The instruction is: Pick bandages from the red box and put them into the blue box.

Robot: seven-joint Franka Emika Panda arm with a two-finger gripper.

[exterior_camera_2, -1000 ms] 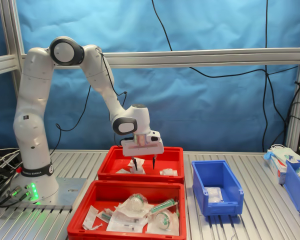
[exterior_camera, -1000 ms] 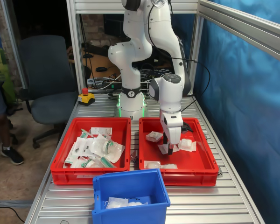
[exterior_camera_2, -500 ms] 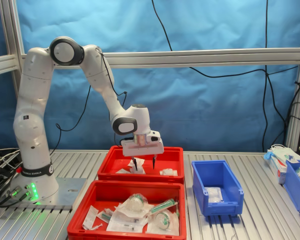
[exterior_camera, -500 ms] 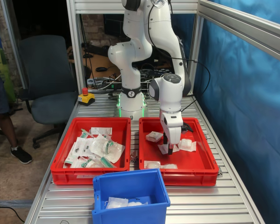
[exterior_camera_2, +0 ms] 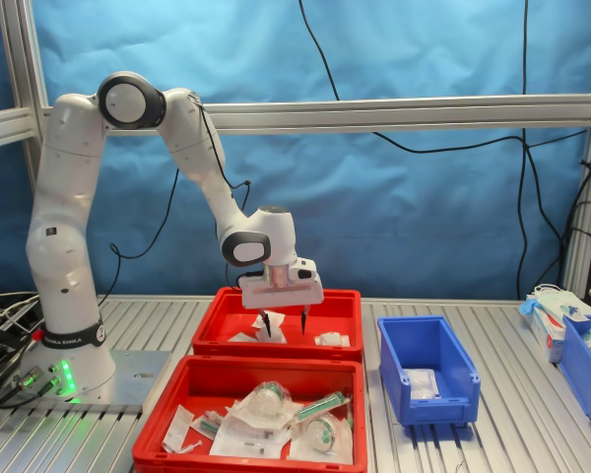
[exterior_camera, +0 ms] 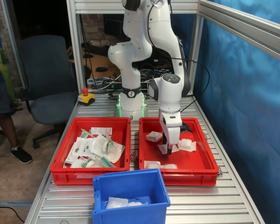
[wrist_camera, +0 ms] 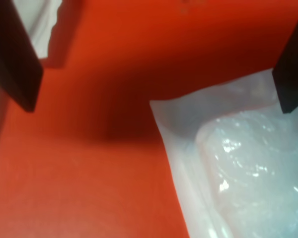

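My gripper (exterior_camera: 167, 148) hangs low inside the red box (exterior_camera: 177, 176), open, with its fingertips just above a bandage (exterior_camera: 164, 150). In the wrist view the two dark fingers (wrist_camera: 15, 54) stand wide apart; a white bandage in clear wrap (wrist_camera: 238, 168) lies under one of them and bare red floor shows between them. More bandages (exterior_camera: 154, 136) (exterior_camera: 187, 144) (exterior_camera: 159, 165) lie around in the same box. The blue box (exterior_camera: 126, 178) stands in front, at the table's near edge, with bandages (exterior_camera: 121, 202) inside. In the second exterior view the gripper (exterior_camera_2: 284, 323) is in the far red box (exterior_camera_2: 276, 347), and the blue box (exterior_camera_2: 428, 414) is to its right.
A second red tray (exterior_camera: 91, 175) beside the red box holds several wrapped syringes and packets (exterior_camera: 95, 149). A red emergency-stop button (exterior_camera: 85, 96) sits by the arm's base. Another blue bin (exterior_camera_2: 586, 370) and a packet box (exterior_camera_2: 552, 315) stand at the second exterior view's right.
The gripper has held almost the same place over the bandage and has stayed open. A person at the first exterior view's left edge has shifted.
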